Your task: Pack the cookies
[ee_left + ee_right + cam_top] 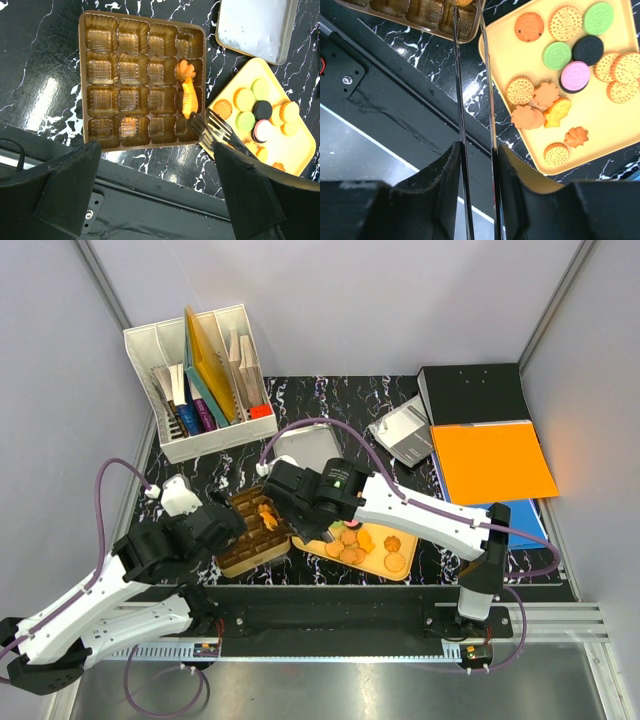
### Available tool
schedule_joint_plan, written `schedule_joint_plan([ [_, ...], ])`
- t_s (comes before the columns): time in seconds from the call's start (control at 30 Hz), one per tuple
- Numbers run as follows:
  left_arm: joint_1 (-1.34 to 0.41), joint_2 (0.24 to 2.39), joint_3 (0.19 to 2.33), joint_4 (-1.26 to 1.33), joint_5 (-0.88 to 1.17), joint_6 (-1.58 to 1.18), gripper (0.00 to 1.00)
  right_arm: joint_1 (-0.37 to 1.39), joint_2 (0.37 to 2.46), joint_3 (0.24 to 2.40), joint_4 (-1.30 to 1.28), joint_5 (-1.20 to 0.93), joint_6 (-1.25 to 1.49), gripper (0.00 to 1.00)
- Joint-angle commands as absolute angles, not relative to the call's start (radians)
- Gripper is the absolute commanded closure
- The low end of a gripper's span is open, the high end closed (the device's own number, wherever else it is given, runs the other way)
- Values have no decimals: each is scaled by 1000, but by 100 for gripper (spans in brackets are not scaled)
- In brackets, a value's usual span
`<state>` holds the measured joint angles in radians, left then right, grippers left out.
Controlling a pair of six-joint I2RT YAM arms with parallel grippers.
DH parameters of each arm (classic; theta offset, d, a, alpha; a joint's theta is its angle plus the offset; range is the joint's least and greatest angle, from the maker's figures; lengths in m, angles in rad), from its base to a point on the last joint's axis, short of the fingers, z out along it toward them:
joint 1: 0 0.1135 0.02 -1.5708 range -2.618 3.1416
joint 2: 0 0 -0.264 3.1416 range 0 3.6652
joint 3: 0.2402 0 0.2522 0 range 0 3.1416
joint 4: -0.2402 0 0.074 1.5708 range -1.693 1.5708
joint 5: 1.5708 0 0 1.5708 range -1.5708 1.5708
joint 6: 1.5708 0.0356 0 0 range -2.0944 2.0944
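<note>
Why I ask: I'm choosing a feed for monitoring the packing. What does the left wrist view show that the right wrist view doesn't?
Only the left wrist view shows the whole brown compartment tray, an orange fish-shaped cookie lying in its column nearest the plate, and a silver tin. Only the right wrist view clearly shows a yellow fish-shaped cookie lying on the yellow plate. Both share that plate, its green cookies, black cookie and pink cookie, and the marbled tabletop.
</note>
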<state>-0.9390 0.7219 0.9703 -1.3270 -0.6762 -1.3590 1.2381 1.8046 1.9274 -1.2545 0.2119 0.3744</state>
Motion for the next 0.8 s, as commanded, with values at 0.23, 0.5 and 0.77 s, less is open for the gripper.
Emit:
schedule_joint_plan([
  [0.23, -937, 735, 971, -1281, -670, -1330, 1, 1224, 1634, 1919, -1279, 374, 437, 80],
  [0.5, -937, 759, 971, -1244, -655, -1304, 1, 1080, 1478, 1697, -1293, 428, 523, 98],
  [0.77, -937, 775, 950, -1213, -618, -1279, 1, 988, 1448, 1332, -1134, 341, 583, 100],
])
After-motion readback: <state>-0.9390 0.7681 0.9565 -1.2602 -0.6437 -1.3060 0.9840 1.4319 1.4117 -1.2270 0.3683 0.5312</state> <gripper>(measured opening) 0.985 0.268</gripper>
